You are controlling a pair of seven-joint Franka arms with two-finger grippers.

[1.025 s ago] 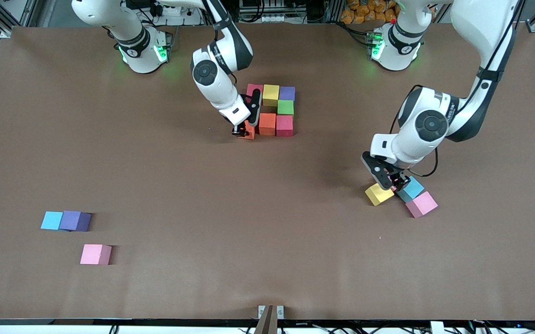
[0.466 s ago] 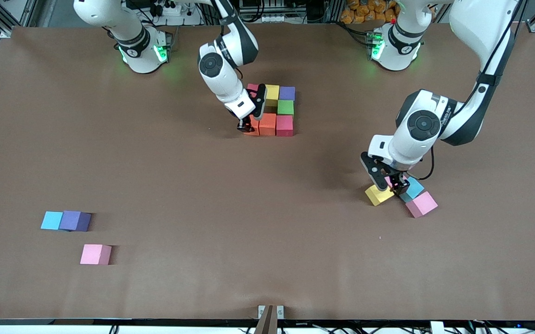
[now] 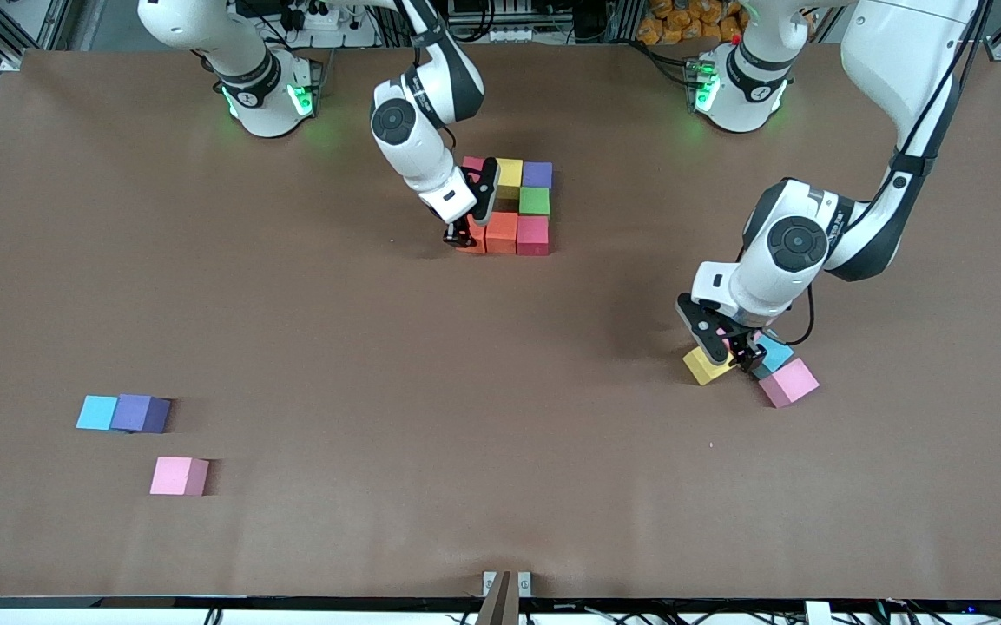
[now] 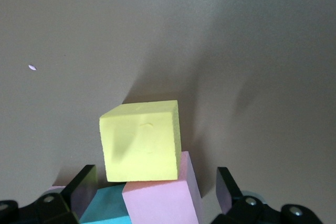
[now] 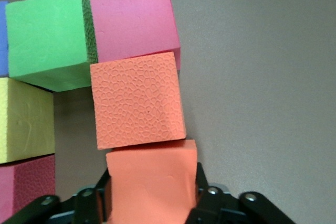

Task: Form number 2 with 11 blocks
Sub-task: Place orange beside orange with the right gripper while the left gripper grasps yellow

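The right gripper (image 3: 463, 240) has carried its orange foam cube (image 5: 151, 182) in against the matching orange cube (image 3: 501, 233), so the middle row of the number 2 (image 3: 509, 207) now reads three across; its fingers still bracket the cube, and whether they have let go I cannot tell. Seven matte multicoloured cubes stand near the table's edge by the robot bases, leaving four to place. The left gripper (image 3: 733, 349), jaws spread, hovers above a pale pink foam cube (image 4: 163, 203) beside the yellow cube (image 3: 706, 365), toward the left arm's end.
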